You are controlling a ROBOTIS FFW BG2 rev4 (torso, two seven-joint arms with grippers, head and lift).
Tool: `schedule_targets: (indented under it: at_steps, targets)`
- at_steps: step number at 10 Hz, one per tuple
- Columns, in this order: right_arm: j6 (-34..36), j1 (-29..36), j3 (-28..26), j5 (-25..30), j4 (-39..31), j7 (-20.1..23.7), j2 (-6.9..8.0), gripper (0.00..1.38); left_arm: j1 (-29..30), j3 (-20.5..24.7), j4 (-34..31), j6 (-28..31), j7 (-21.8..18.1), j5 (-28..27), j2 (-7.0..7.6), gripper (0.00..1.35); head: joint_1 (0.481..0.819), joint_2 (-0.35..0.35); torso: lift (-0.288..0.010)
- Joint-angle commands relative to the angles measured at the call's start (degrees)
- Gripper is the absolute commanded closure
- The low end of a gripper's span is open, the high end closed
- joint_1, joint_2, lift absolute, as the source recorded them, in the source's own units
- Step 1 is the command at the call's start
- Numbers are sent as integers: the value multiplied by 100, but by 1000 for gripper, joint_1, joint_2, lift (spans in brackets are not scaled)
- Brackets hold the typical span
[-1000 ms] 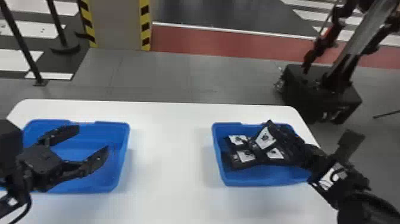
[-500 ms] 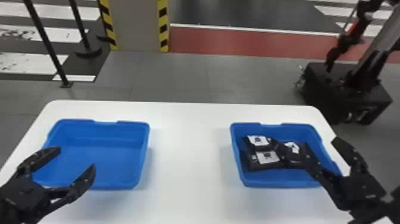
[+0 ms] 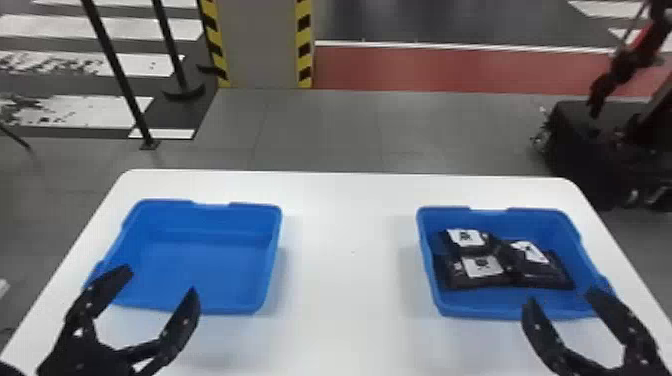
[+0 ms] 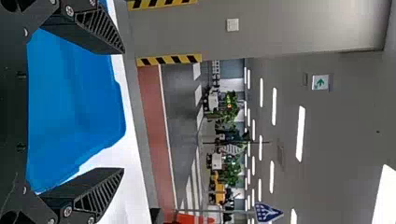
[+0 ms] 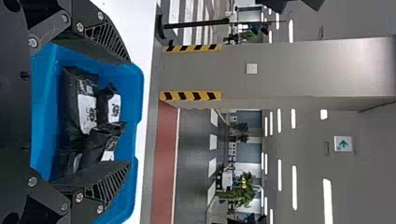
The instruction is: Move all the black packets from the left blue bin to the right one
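Black packets with white labels (image 3: 482,266) lie together in the right blue bin (image 3: 500,311); the right wrist view shows these packets (image 5: 88,112) too. No packet is seen inside the left blue bin (image 3: 200,270). My left gripper (image 3: 160,280) stands open over that bin's near left part, nothing between its fingers. At the right bin's near edge, my right gripper (image 3: 562,296) is open and holds nothing. In the left wrist view my left gripper (image 4: 123,111) has its fingers wide apart. My right gripper (image 5: 130,112) appears likewise in the right wrist view.
Both bins stand on a white table (image 3: 350,240), with a wide stretch of tabletop between them. Beyond the table are a striped pillar (image 3: 262,45), black posts (image 3: 117,75) on the left and a dark wheeled base (image 3: 580,145) on the right.
The head view has shifted, so the bins sit farther right in it. My right gripper has drawn back from the packets toward the near edge, and my left gripper has drawn back toward the near side.
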Motion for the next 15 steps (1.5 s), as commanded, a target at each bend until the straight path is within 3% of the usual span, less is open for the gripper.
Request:
schedule_targets:
  at_steps: [1, 5, 15]
  targets:
    - [-54, 134, 40, 133, -14, -41, 16, 279, 58, -80, -3, -83, 32, 78, -23, 139, 695, -26, -110]
    - [-82, 219, 76, 160, -42, -182, 16, 279, 438, -379, -45, -266, 436, 509, -23, 139, 695, -45, -110]
    - [-82, 275, 93, 28, -71, -182, 16, 279, 438, -475, -45, -125, 471, 605, -23, 139, 695, -59, -110]
